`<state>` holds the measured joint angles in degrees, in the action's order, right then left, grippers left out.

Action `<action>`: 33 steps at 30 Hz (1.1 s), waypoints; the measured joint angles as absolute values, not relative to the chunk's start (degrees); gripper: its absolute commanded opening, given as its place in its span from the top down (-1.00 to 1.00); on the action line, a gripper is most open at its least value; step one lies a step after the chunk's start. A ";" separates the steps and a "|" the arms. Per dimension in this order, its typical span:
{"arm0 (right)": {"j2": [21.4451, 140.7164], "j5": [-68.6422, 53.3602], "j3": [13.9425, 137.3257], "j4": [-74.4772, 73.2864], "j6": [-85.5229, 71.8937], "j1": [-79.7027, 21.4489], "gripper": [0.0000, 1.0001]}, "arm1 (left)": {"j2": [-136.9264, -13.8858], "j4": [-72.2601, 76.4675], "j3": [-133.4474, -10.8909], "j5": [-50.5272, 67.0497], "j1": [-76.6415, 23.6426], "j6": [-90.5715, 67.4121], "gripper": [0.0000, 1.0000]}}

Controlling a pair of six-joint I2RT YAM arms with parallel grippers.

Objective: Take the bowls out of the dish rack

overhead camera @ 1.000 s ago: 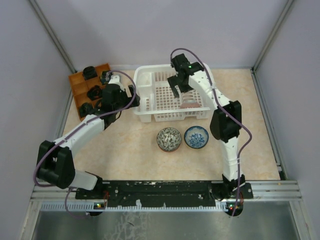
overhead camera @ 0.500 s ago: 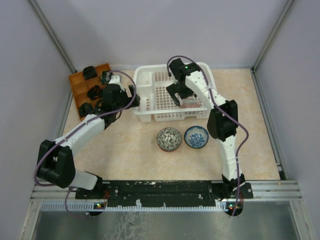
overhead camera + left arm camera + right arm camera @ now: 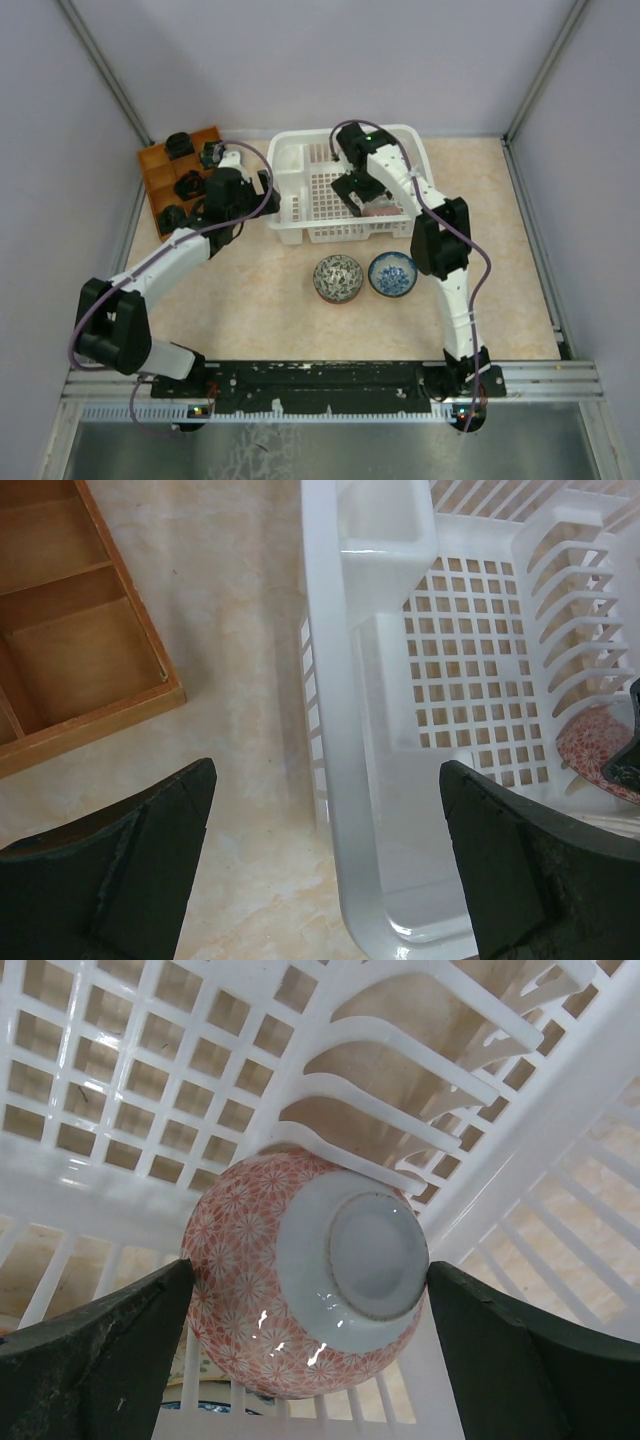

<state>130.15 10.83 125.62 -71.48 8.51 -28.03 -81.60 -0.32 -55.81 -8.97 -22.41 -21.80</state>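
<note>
- While the right gripper (image 3: 308, 1272) gapes around it, the red bowl (image 3: 250, 1260) lies bottom-up in the rack (image 3: 330, 233), right side.
- Left gripper (image 3: 325, 865): open, astride rack's left wall.
- Patterned bowl (image 3: 338, 278), blue bowl (image 3: 393, 274): on table (image 3: 250, 300), near rack.

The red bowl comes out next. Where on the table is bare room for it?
Bare tabletop lies left of the dark grey-and-white patterned bowl, up to the left arm, and beyond the right arm to the table's right edge. Crowded: between orange-brown tray and white plastic dish rack.
</note>
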 measured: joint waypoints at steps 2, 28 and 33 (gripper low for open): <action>130.15 10.87 125.47 -71.31 8.84 -28.08 -0.98 | -81.91 -0.14 -55.81 -8.95 -22.41 -21.80 -0.98; 130.10 5.67 122.17 -70.30 20.01 -28.36 -0.99 | -89.54 -1.63 -64.47 -9.65 -22.41 -21.08 -0.98; 128.99 6.63 119.90 -69.38 20.47 -28.34 -0.99 | -90.45 -2.59 -65.39 -10.09 -22.41 -20.91 -0.98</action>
